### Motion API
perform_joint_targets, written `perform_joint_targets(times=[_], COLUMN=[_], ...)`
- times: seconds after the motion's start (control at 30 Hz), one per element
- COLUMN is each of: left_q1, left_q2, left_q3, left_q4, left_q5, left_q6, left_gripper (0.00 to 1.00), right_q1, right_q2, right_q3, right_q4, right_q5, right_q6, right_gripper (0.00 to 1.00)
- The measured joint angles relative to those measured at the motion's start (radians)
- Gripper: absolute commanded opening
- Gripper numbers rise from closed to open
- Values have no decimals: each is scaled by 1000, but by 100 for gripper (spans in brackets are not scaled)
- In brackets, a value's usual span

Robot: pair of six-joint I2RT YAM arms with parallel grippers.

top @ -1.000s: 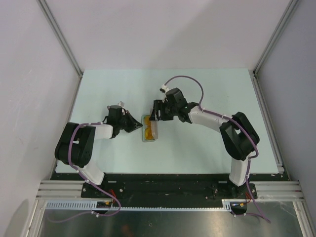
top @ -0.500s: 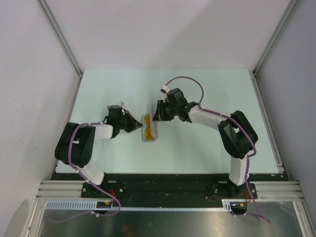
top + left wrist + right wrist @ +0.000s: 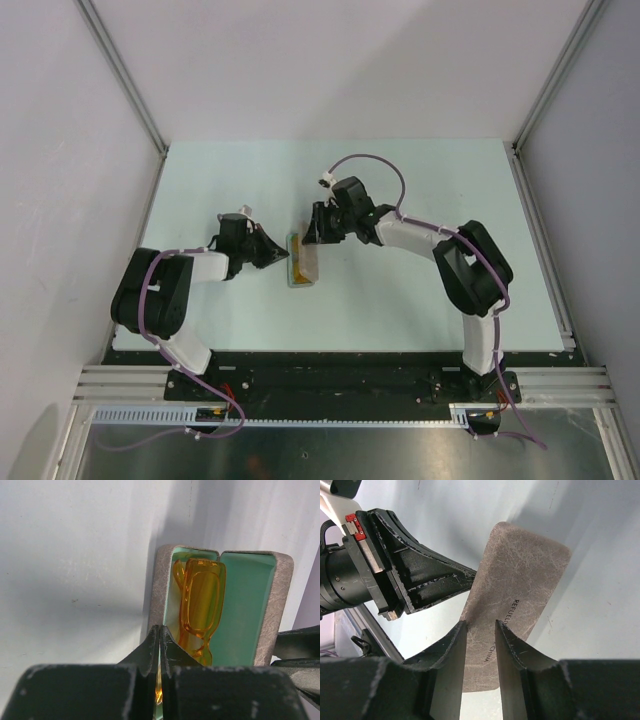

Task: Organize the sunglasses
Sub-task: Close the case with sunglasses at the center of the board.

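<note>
The sunglasses (image 3: 200,597), translucent orange, lie folded in the left half of the open grey case (image 3: 280,610) with its mint lining. My left gripper (image 3: 160,628) is shut with nothing between its fingers, its tips at the case's left rim. From above, the case (image 3: 303,262) sits between both grippers, the left gripper (image 3: 283,257) on its left side. My right gripper (image 3: 481,625) is open by a narrow gap. Its tips rest against the grey outside of the raised lid (image 3: 520,590), not around it. The right gripper (image 3: 312,238) stands at the case's far right.
The pale green table (image 3: 420,290) stretches to grey side walls and metal rails (image 3: 545,100). In the right wrist view the left gripper's black body (image 3: 415,580) is close beyond the lid. The right arm's purple cable (image 3: 375,160) loops above it.
The right gripper's jaws have narrowed and it has shifted left against the case lid. The lid has swung up, so the case looks narrower from above. The left arm has stayed put.
</note>
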Motion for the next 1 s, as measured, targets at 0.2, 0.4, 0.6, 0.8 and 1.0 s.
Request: perform_joint_targets(times=[0.2, 0.4, 0.6, 0.8, 1.0], left_q1=[0, 0, 0, 0, 0], left_q2=[0, -9, -43, -49, -50], left_q3=[0, -4, -10, -10, -10], left_q4=[0, -3, -36, -47, -48], left_q5=[0, -5, -20, -19, -20], left_q6=[0, 8, 17, 19, 26], left_gripper=[0, 2, 2, 2, 2], right_q1=[9, 19, 17, 18, 23], right_q2=[19, 32, 47, 63, 81], right_q3=[31, 56, 65, 77, 100], right_q4=[-18, -29, -26, -19, -27], right_q5=[0, 12, 22, 14, 8], right_q6=[0, -4, -5, -5, -6], right_gripper=[34, 34, 34, 32, 29])
